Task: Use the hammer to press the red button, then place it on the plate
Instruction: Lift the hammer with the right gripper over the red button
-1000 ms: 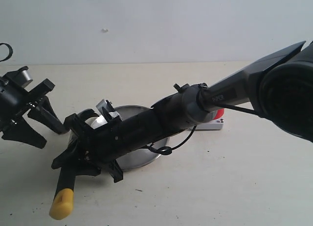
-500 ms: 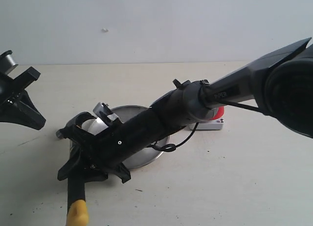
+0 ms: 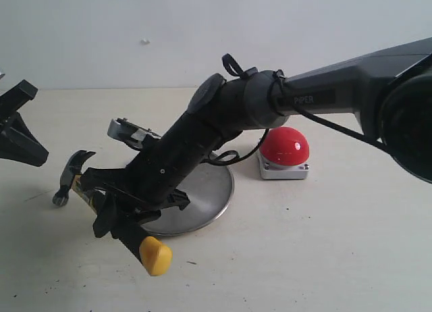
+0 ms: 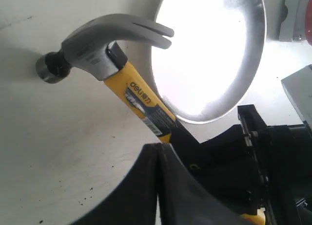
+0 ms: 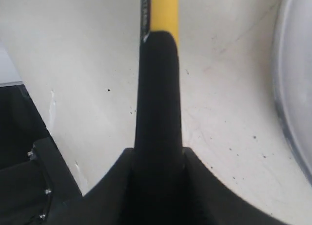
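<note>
- Pincer on the left is sitting at the far left edge, well apart from the other things, its jaws pressed fully together and gripping nothing.
- Next along, the hammer is pointing its dark head leftward, near the plate's left side, with its yellow end slanting toward the camera. I cannot tell whether the head is touching the worktop.
- The right pincer, reaching across the middle, is clamping the black part of the handle, its jaws part-closed around it.
- The plate is lying partly behind that arm, showing nothing on its visible part.
- The red button is standing just right of the plate, seemingly waiting to be pressed.
- By my judgement the carry to the button is beginning: the arm is needing to swing the head round rightward, past the plate, then lower it squarely onto the dome.
</note>
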{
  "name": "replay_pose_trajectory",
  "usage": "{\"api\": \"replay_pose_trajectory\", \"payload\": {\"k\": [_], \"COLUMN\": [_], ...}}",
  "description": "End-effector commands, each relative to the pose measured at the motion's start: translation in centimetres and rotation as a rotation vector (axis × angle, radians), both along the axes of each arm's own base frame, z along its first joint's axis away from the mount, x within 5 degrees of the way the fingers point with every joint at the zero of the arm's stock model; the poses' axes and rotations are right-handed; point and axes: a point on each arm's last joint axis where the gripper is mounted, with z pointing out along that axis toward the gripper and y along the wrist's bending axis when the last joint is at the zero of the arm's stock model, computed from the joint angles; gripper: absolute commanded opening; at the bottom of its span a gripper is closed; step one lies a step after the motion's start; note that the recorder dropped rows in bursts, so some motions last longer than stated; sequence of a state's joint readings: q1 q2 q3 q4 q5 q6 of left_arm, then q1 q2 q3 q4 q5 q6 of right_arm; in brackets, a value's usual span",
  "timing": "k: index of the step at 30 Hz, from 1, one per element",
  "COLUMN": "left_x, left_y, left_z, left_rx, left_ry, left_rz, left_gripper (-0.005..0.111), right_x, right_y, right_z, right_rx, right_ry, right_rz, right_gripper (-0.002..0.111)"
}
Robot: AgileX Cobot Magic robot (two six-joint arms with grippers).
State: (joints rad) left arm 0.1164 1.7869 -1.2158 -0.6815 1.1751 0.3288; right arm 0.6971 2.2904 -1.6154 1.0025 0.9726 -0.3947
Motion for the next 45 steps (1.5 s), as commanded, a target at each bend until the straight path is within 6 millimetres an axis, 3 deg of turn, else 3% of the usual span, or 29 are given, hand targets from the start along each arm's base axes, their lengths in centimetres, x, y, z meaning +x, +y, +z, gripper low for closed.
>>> {"api": "replay_pose_trajectory", "payload": {"k": [1, 9, 19, 27, 38, 45], "left_x": [0.1, 0.1, 0.1, 0.1, -0.2, -0.3], "left_y": [0.1, 0.4, 0.5, 0.7, 4.3, 4.7], "left_z": [0.4, 0.3, 0.2, 0.1, 0.1, 0.2], "left_rx": [0.008, 0.043, 0.058, 0.084, 0.078, 0.073], "left_ry": [-0.026, -0.031, -0.040, -0.037, -0.020, -0.015], "left_rz": [-0.001, -0.011, -0.009, -0.020, 0.079, 0.087], "left_gripper": [0.000, 0.000, 0.000, 0.000, 0.000, 0.000], "right_x": [-0.3, 0.1, 0.8, 0.8, 1.1, 1.2], "right_y": [0.0, -0.1, -0.6, 0.6, 0.9, 0.7], "right_z": [1.1, 2.5, 4.0, 5.5, 8.2, 10.9], "right_rx": [-0.028, -0.031, -0.177, -0.161, -0.090, -0.039], "right_ry": [-0.029, -0.099, -0.220, -0.310, -0.444, -0.542], "right_rz": [0.048, 0.062, 0.169, 0.192, 0.147, 0.107], "right_gripper": [0.000, 0.000, 0.000, 0.000, 0.000, 0.000]}}
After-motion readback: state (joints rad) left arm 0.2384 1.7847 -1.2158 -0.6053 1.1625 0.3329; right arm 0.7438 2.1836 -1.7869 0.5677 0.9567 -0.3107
